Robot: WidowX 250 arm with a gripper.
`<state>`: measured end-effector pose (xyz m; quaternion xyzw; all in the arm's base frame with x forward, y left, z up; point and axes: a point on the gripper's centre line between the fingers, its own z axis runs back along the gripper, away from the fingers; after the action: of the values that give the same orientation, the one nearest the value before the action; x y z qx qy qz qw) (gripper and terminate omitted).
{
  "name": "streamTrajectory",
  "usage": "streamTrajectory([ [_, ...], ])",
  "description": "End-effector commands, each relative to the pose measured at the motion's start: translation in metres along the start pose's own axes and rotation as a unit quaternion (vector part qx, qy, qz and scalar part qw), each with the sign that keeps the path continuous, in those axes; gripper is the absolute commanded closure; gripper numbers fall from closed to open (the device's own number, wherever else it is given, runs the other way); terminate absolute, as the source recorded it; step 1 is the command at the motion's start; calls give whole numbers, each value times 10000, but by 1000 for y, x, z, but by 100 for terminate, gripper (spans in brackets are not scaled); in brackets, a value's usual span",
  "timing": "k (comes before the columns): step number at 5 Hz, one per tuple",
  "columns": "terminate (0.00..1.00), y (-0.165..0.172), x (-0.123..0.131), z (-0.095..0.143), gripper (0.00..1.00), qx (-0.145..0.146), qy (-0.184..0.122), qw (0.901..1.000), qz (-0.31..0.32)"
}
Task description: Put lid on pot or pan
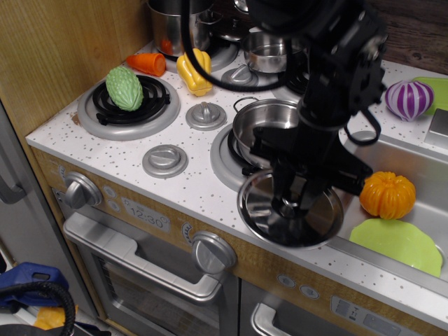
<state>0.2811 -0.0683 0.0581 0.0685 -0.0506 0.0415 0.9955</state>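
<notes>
The lid point(260, 210) is a round shiny steel disc with a small central knob. My gripper point(288, 203) is shut on that knob and holds the lid tilted, lifted off the counter, in front of the near right burner. The pot point(267, 127) is a small shallow steel pot with thin wire loop handles. It stands open on that burner, just behind and above the lid in the picture. My black arm comes down from the top and hides the pot's right side.
A green bumpy vegetable point(124, 88) lies on the near left burner. A yellow pepper point(194, 71), a carrot point(147, 64), a tall stockpot point(173, 25) and another small steel pot point(267, 50) stand at the back. An orange pumpkin point(388, 195) and green plate point(396, 242) are in the sink point(420, 162). A purple onion point(409, 99) lies far right.
</notes>
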Motion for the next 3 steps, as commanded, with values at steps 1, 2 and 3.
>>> streamTrajectory([
  [1,0,10,11,53,100,40,-166,9999,-24],
  [2,0,18,21,61,100,230,-346,9990,-163],
  [3,0,30,43,56,100,182,-631,9970,-410],
])
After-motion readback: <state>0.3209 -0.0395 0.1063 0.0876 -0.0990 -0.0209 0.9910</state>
